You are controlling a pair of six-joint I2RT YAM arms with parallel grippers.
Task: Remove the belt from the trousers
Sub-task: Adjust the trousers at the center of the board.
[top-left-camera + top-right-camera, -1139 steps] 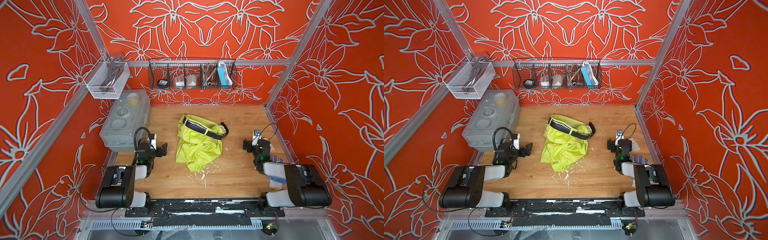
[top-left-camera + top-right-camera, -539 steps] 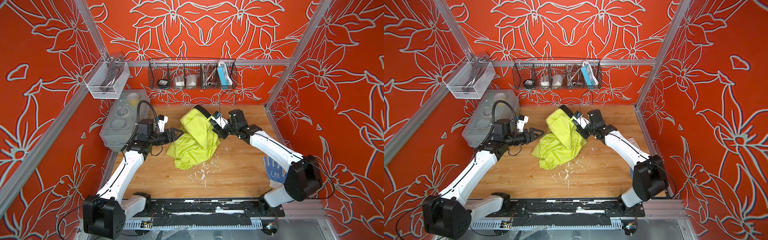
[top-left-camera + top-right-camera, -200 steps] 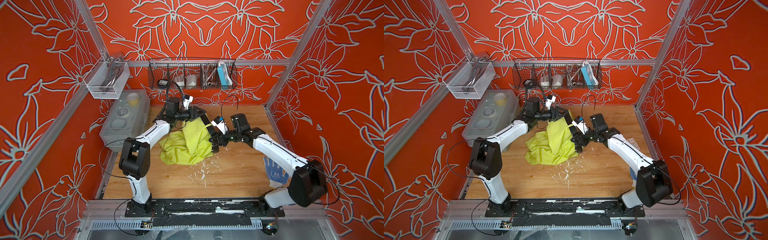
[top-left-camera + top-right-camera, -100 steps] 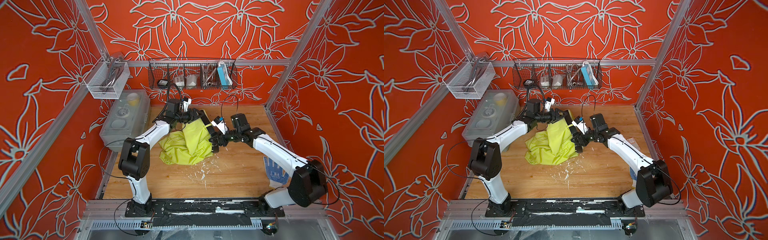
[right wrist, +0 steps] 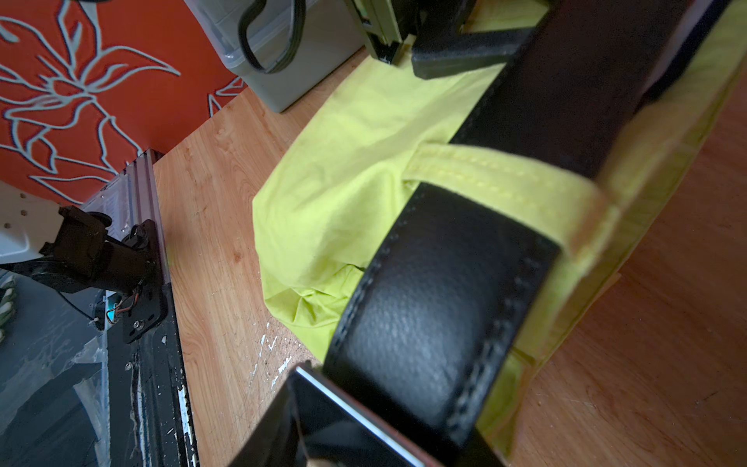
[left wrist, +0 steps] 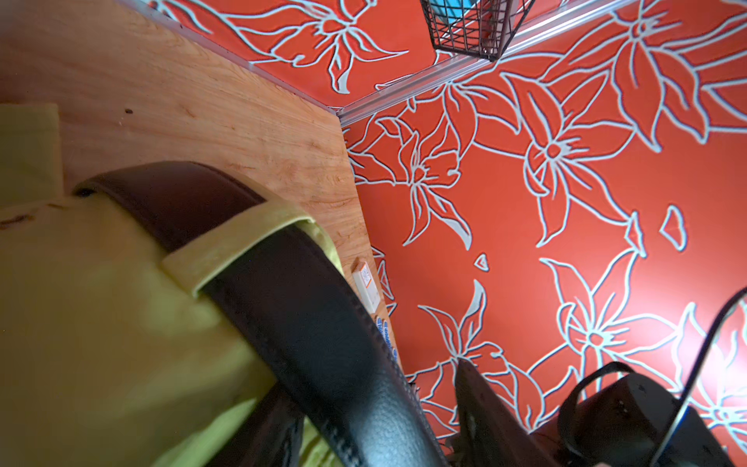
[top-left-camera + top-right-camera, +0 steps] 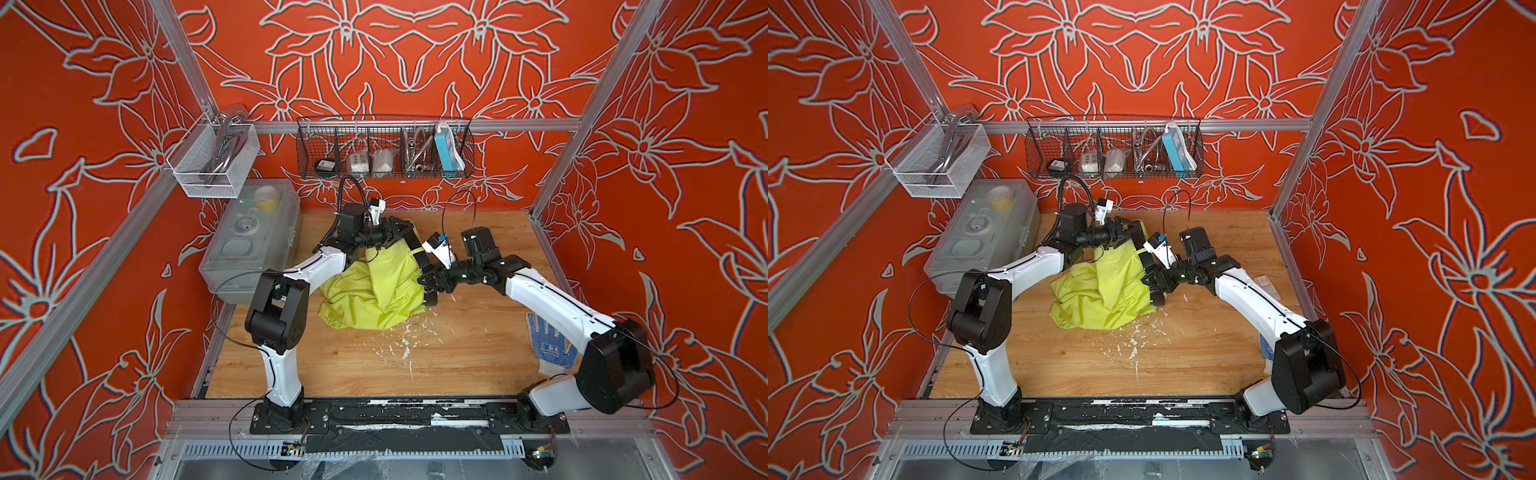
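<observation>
Right gripper (image 7: 430,279) clamps the belt (image 7: 417,248) near its buckle end, beside the trousers (image 7: 374,291); strap runs straight through loops toward the left gripper (image 7: 398,232), whose hold I cannot tell; pull should follow that axis.

belt (image 5: 436,315) – black grained leather-look, stitched edges, slight sheen; trousers (image 5: 343,194) – thin matt cloth; table (image 5: 210,242) – smooth wood grain
</observation>
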